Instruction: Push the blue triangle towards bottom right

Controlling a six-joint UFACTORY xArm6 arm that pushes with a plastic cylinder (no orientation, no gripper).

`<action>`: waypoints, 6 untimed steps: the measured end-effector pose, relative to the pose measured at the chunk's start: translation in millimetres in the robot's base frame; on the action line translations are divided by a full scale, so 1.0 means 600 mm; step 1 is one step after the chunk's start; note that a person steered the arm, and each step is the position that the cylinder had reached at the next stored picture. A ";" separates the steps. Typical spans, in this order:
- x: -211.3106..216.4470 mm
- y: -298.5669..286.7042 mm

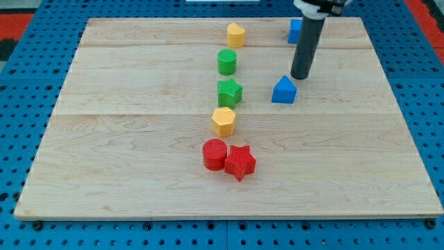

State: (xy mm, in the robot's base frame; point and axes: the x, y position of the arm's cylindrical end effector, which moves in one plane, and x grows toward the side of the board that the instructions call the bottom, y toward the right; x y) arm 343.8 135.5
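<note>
The blue triangle point(284, 90) lies on the wooden board point(139, 153), right of centre in the upper half. My tip point(301, 77) is the lower end of a dark rod coming down from the view's top. It stands just above and to the right of the blue triangle, very close to its upper right edge; I cannot tell if it touches. A second blue block point(295, 30) sits near the view's top, partly hidden behind the rod.
A column of blocks runs down the middle: a yellow heart point(236, 35), a green cylinder point(227, 62), a green star point(229, 92), a yellow hexagon point(223, 121), a red cylinder point(214, 153) and a red star point(240, 162) touching it.
</note>
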 end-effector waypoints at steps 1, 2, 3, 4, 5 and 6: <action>0.000 -0.062; 0.065 -0.066; 0.160 -0.023; 0.203 0.001; 0.232 0.025; 0.303 0.064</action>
